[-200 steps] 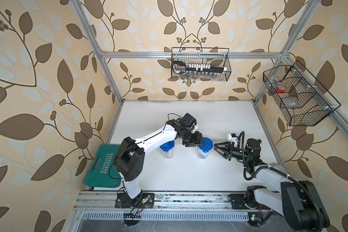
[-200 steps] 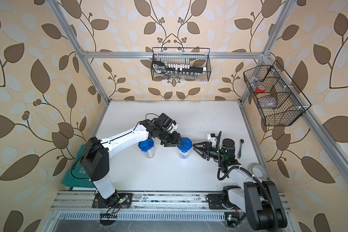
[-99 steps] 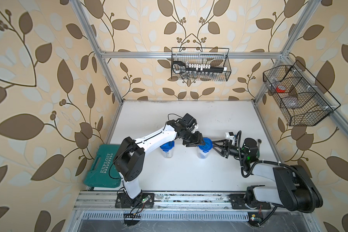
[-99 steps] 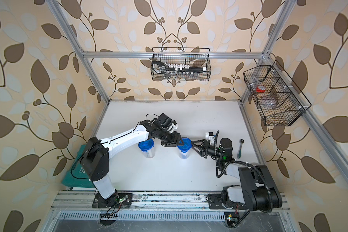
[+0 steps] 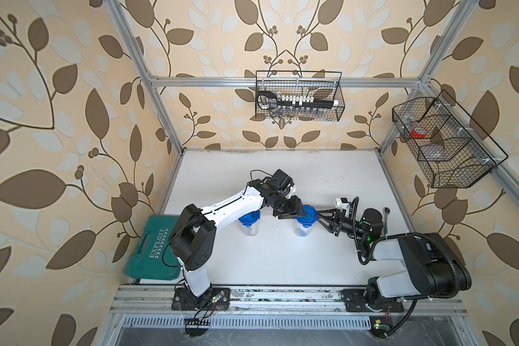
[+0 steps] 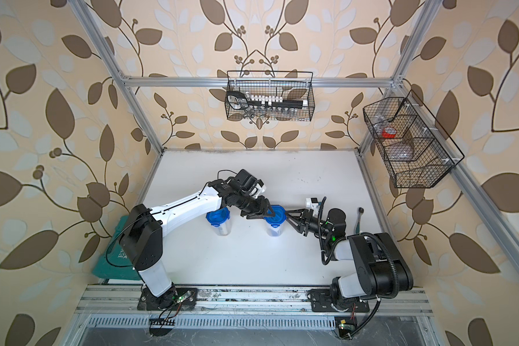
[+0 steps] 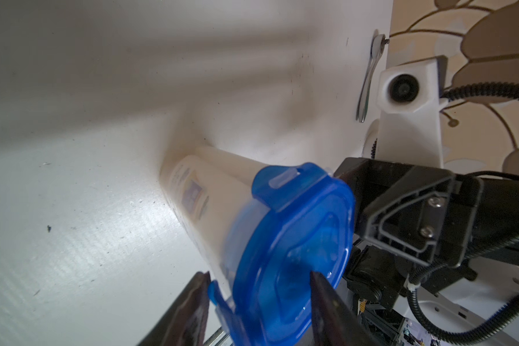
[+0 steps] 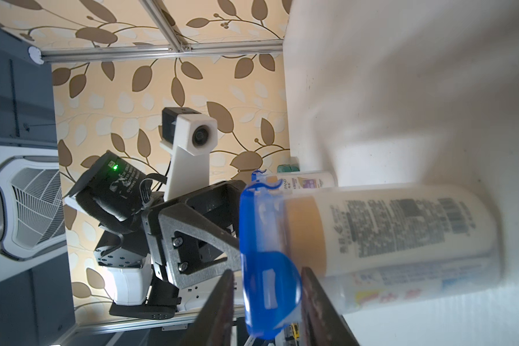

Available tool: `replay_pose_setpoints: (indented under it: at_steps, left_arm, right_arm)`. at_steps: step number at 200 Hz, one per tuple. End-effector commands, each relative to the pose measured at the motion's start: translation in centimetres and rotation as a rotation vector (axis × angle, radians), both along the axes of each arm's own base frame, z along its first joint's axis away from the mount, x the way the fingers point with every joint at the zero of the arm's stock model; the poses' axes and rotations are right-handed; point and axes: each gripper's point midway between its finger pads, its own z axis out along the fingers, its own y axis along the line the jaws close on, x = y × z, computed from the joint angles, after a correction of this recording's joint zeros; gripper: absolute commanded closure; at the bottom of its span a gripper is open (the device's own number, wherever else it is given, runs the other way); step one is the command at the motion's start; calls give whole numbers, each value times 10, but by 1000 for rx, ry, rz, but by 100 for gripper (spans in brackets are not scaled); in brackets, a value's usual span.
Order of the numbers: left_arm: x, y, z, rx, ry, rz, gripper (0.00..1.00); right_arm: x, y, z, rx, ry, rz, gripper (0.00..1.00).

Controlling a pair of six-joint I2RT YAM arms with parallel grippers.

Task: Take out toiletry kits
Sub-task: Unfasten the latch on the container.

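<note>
**Both grippers at the right jar's lid; kits still sealed inside**

Two clear jars stand upright mid-table, each capped with a blue lid. The left jar (image 5: pixel 249 225) stands alone, partly under the left arm. The right jar (image 5: pixel 303 227) has both grippers on its lid (image 5: pixel 307 214).

Toiletry kits: still inside the jars. In the right wrist view a white bottle (image 8: pixel 402 227) with an orange cap fills much of the right jar, with a second printed item below it. Long axes run along the jar, so the items stand upright, orange cap toward the lid.

Left gripper (image 7: pixel 258 277): jaws part-spread, straddling one lid tab and the lid's edge; whether they press on it I cannot tell. Right gripper (image 8: pixel 265 277): jaws either side of the opposite tab (image 8: pixel 268 292), close to it, contact not certain.

Handling, my judgement:
- Jar is light and narrow, likely to tip or slide if a tab is pulled sideways; one gripper should steady it.
- Tabs are stiff and snap; take hold at the free end.
- Bottles are small, smooth, light, probably slippery; grip across the body just below the cap and lift straight up along the jar's axis.
- Thin items packed beside them may come out too.
</note>
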Motion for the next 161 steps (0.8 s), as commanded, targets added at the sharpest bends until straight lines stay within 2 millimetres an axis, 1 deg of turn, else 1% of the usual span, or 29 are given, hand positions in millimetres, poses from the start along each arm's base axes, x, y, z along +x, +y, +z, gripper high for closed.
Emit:
replay_pose_setpoints:
  at_steps: [1,28,55,80,102,106,107,111,120,121,124,139,147,149,156,161]
  left_arm:
    - [-15,34,-53,213,101,47,47]
    - [-18,40,-60,246,115,51,49]
    - [-22,45,-68,270,131,53,51]
    - [-23,48,-70,284,134,56,51]
    - [-22,48,-70,289,129,60,50]
    - [-21,48,-69,287,128,60,49]
    - [-21,48,-68,286,128,59,49]
    - [-20,47,-66,283,125,61,48]
    - [-18,44,-60,272,116,62,44]
    - [-18,44,-60,272,116,62,43]
    - [-16,43,-57,268,109,63,42]
    - [-9,39,-42,249,77,62,35]
    - [-5,35,-32,233,57,59,32]
    - [-4,34,-30,230,53,59,31]
    - [-1,31,-22,217,36,55,18]
    - [1,30,-17,208,26,53,14]
  right_arm:
    - [-4,1,8,10,-45,0,74]
    - [-4,-4,7,4,-45,-12,75]
    - [-1,-12,16,11,-73,-28,77]
    - [-1,-11,25,12,-101,-17,80]
    - [-1,-12,21,-38,-81,-10,80]
    - [-1,-12,17,-57,-66,-6,80]
    - [0,-12,19,-63,-77,-6,80]
    - [-1,-12,12,-91,-48,-2,79]
    - [-1,-15,3,-172,-10,-1,75]
    - [0,-15,4,-183,-22,-3,74]
    - [-2,-17,-2,-220,7,-5,72]
    - [-7,-34,-17,-438,66,-32,55]
    - [-10,-43,-23,-528,98,-42,50]
    - [-11,-45,-24,-548,104,-46,49]
    - [-14,-51,-27,-600,123,-55,47]
    - [-14,-54,-27,-627,127,-62,47]
